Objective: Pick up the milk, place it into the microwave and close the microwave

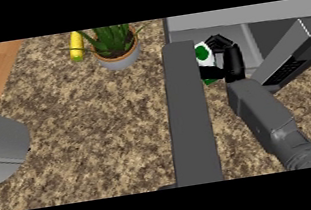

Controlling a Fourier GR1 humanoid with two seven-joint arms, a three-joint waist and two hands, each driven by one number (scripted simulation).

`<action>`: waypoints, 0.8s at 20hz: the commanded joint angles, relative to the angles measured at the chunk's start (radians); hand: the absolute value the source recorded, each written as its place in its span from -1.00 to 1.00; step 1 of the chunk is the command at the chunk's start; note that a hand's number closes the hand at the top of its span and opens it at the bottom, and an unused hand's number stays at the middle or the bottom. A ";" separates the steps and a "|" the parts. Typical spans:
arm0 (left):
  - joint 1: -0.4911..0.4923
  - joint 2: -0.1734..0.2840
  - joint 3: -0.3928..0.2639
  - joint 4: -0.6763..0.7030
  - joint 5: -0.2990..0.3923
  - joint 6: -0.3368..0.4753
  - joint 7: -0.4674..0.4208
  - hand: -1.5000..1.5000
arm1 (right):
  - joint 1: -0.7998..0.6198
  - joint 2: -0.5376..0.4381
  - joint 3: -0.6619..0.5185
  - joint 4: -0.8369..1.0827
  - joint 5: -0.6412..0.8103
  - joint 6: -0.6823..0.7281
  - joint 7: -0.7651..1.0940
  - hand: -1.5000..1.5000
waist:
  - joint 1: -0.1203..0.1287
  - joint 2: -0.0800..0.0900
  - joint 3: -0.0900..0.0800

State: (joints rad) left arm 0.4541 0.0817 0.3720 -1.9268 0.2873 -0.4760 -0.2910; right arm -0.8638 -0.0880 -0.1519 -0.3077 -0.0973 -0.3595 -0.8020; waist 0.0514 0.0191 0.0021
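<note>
Microwave door (pixel 190 117) open; right hand (pixel 228 60) fingers round green-spotted milk (pixel 204 54)

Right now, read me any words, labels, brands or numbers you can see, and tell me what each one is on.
No readable text anywhere.
Milk: white carton with green patches held by the right robot hand at the microwave opening; no letters can be made out.
Microwave control panel: dark marks like buttons, too blurred to read.
Plant pot, banana: no markings.
</note>
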 commanded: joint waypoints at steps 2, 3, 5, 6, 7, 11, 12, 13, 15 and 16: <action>-0.002 -0.003 -0.008 -0.029 0.010 -0.002 0.026 -1.00 | -0.076 -0.021 0.008 0.093 0.052 -0.100 -0.039 1.00 | 0.018 0.005 0.000; -0.030 0.016 0.006 0.034 0.005 -0.015 0.003 -1.00 | -0.067 -0.015 0.025 0.104 0.077 -0.145 -0.060 1.00 | 0.018 0.008 0.000; -0.039 0.028 0.024 0.017 0.032 0.001 0.039 -1.00 | -0.119 -0.009 0.065 0.110 0.130 -0.265 -0.030 1.00 | 0.012 0.003 -0.001; -0.024 0.020 0.019 0.038 0.005 -0.024 -0.015 -1.00 | -0.115 -0.023 0.074 0.139 0.147 -0.286 -0.027 1.00 | 0.029 0.010 -0.001; -0.027 0.015 0.005 0.050 0.000 -0.030 -0.013 -1.00 | -0.128 -0.011 0.078 0.142 0.156 -0.329 -0.031 1.00 | 0.028 0.010 -0.001; -0.051 0.016 -0.010 0.023 -0.008 -0.014 0.015 -1.00 | -0.158 -0.036 0.081 0.189 0.180 -0.411 0.011 1.00 | 0.040 0.018 0.000; -0.064 0.024 0.006 0.038 0.002 -0.013 0.008 -1.00 | -0.162 -0.046 0.074 0.180 0.176 -0.433 0.002 1.00 | 0.039 0.019 0.000; -0.072 0.042 0.031 0.063 0.018 -0.027 -0.012 -1.00 | -0.193 -0.047 0.069 0.191 0.175 -0.450 0.044 1.00 | 0.040 0.016 -0.001; -0.117 0.034 0.003 0.060 -0.004 0.008 0.031 -1.00 | -0.171 -0.052 0.063 0.192 0.174 -0.472 0.022 1.00 | 0.032 0.022 0.001; -0.074 0.060 0.031 0.075 0.016 -0.040 0.004 -1.00 | -0.172 -0.056 0.047 0.194 0.161 -0.468 0.033 1.00 | 0.048 0.023 0.001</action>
State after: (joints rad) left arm 0.3856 0.1185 0.3887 -1.8704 0.2943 -0.4962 -0.2849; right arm -1.0243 -0.1374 -0.0888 -0.1312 0.0668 -0.7416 -0.7651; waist 0.0872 0.0368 0.0023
